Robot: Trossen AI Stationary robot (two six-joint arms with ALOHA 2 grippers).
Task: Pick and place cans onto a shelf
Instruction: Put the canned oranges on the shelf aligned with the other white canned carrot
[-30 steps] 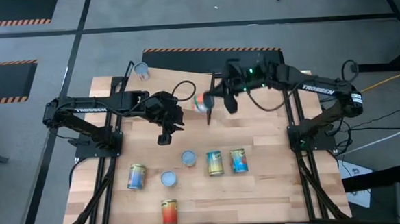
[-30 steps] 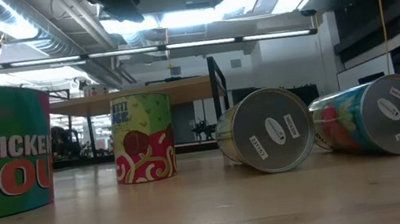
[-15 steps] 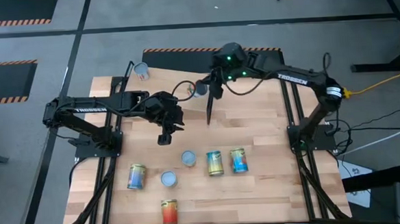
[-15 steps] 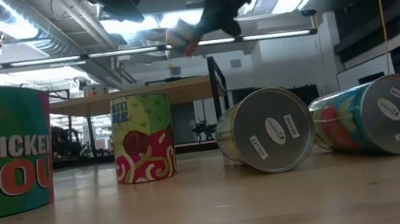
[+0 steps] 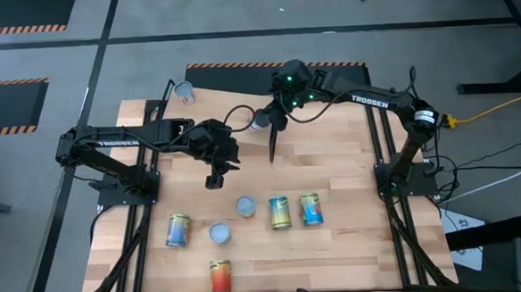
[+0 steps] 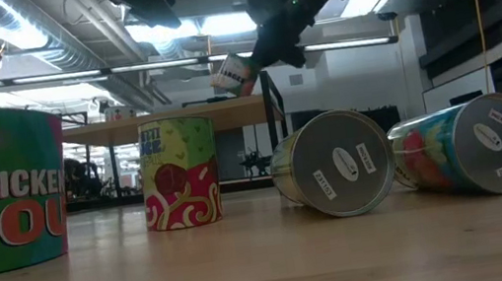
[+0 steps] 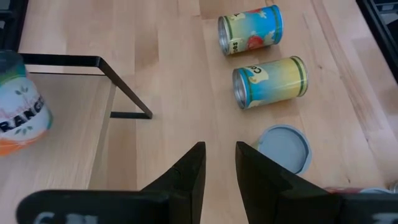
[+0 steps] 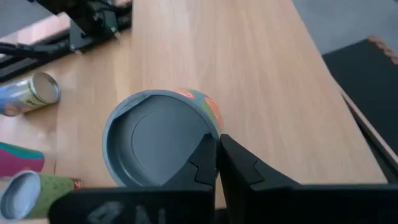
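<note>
- Right gripper (image 5: 268, 120): positioned over the far middle of the table, above the shelf (image 5: 232, 107). Its fingers (image 8: 208, 163) are pinched together on the rim of an orange can (image 8: 158, 140). In the low view this gripper (image 6: 264, 59) holds the can (image 6: 233, 73) tilted in the air, just above the shelf board (image 6: 169, 123).
- Held can: the high view shows it (image 5: 259, 120) just left of the black divider (image 5: 272, 141), over the shelf's right part. Its grey top faces the right wrist camera.
- Left gripper (image 5: 214, 178): hangs over the table's middle, left of the divider and nearer than the shelf. Its fingers (image 7: 189, 174) stand a little apart with nothing between them.
- Left wrist view: below the gripper lie a blue-labelled can (image 7: 250, 30) and a yellow-labelled can (image 7: 270, 81), both on their sides, with an upright can (image 7: 283, 148) showing its grey top near them. The orange can shows at the picture's edge (image 7: 22, 112) beside the shelf frame (image 7: 93, 81).
- Remaining cans, high view: one stands at the shelf's far-left corner (image 5: 184, 93). Six are on the near half of the table: a yellow one (image 5: 177, 229), two upright ones (image 5: 219, 233) and (image 5: 246, 206), two lying side by side (image 5: 279, 212) and (image 5: 310, 208), and a red one nearest (image 5: 220, 275).
- Table (image 5: 355, 239): light wood, with black frame rails on both sides.
</note>
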